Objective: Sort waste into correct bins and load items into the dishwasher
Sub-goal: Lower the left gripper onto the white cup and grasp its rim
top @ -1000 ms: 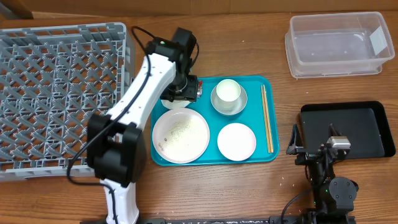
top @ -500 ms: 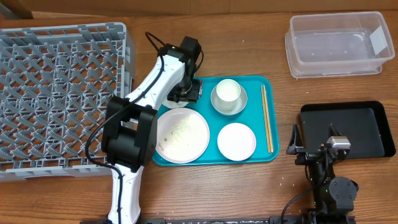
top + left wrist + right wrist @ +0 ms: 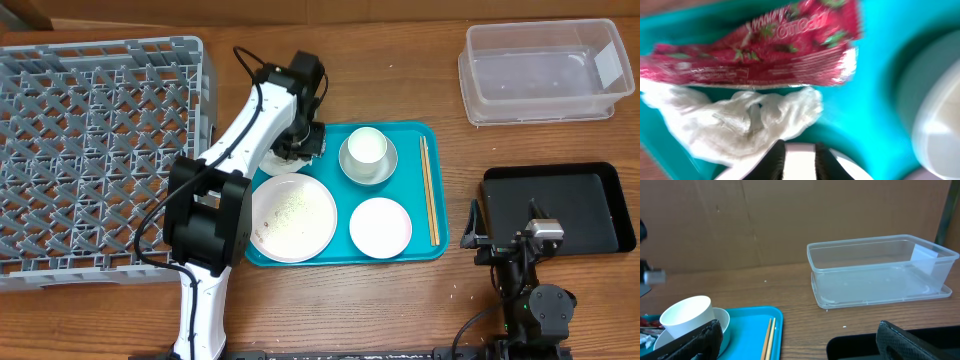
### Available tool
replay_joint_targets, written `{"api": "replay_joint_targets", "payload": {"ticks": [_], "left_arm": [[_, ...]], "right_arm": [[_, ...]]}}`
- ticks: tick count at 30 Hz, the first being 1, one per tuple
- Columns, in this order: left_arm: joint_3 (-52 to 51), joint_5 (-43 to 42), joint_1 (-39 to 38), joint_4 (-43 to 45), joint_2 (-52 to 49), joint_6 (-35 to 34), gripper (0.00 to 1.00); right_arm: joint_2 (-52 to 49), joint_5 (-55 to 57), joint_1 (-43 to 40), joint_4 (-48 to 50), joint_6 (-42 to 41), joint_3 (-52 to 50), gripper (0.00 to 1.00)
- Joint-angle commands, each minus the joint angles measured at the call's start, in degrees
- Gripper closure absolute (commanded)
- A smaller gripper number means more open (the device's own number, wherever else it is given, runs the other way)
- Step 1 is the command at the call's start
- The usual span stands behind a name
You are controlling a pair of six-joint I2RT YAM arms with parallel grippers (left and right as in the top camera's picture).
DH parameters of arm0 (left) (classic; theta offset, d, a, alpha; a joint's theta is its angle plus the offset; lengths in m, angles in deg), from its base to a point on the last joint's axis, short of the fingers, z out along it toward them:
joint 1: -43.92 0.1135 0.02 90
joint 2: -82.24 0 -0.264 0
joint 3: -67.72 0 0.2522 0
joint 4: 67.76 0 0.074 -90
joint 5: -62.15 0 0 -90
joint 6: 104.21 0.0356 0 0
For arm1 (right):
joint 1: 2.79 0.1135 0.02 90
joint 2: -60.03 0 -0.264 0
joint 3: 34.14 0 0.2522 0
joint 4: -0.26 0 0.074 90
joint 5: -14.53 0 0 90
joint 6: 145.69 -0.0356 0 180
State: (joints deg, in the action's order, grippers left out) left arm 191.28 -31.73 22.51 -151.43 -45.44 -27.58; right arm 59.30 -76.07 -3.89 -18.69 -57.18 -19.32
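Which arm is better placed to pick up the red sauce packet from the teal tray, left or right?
Left. The left arm reaches over the teal tray corner, with the sauce packet and napkin just ahead of its jaws. The right arm sits by the black tray, far from them.

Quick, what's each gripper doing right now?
Left gripper: fingers close together by the napkin; grip cannot be told.
Right gripper: open, holding nothing.

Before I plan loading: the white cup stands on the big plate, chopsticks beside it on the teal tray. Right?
No: the overhead view shows the white cup in the grey bowl, not on the plate. The chopsticks lie beside it on the teal tray.
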Motion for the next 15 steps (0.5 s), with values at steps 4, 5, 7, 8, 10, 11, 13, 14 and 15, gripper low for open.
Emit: {"api": "replay_joint_targets", "payload": {"ticks": [4, 5, 7, 8, 10, 11, 13, 14, 15], "left_arm": [[18.4, -5.6, -0.4, -10.1, 1.8, 0.5, 0.14], [20.4, -7.0, -0.4, -11.8, 1.8, 0.5, 0.0], [23.7, -11.1, -0.4, -15.4, 1.8, 0.5, 0.0], [24.8, -14.4, -0.5, -17.0, 1.8, 0.5, 0.0], [25.3, -19.9, -0.6, -18.5, 1.8, 0.5, 0.0], [24.9, -23.7, -1.0, -18.8, 1.8, 0.5, 0.0], [24.1, -24.9, -1.9, -18.9, 1.8, 0.5, 0.0], [23.9, -24.9, -2.5, -19.0, 1.7, 0.5, 0.03], [23.6, -24.8, -3.3, -18.9, 1.7, 0.5, 0.06]], "right_arm": [[0.6, 0.5, -0.2, 0.3, 0.0, -0.6, 0.0], [0.6, 0.5, -0.2, 0.3, 0.0, -0.6, 0.0], [0.6, 0.5, -0.2, 0.3, 0.0, -0.6, 0.01], [0.6, 0.5, -0.2, 0.3, 0.0, -0.6, 0.0], [0.6, 0.5, -0.3, 0.3, 0.0, -0.6, 0.0], [0.6, 0.5, -0.2, 0.3, 0.0, -0.6, 0.0], [0.6, 0.5, -0.3, 0.3, 0.0, -0.6, 0.0], [0.6, 0.5, -0.2, 0.3, 0.0, -0.6, 0.0], [0.6, 0.5, -0.2, 0.3, 0.0, -0.6, 0.0]]}}
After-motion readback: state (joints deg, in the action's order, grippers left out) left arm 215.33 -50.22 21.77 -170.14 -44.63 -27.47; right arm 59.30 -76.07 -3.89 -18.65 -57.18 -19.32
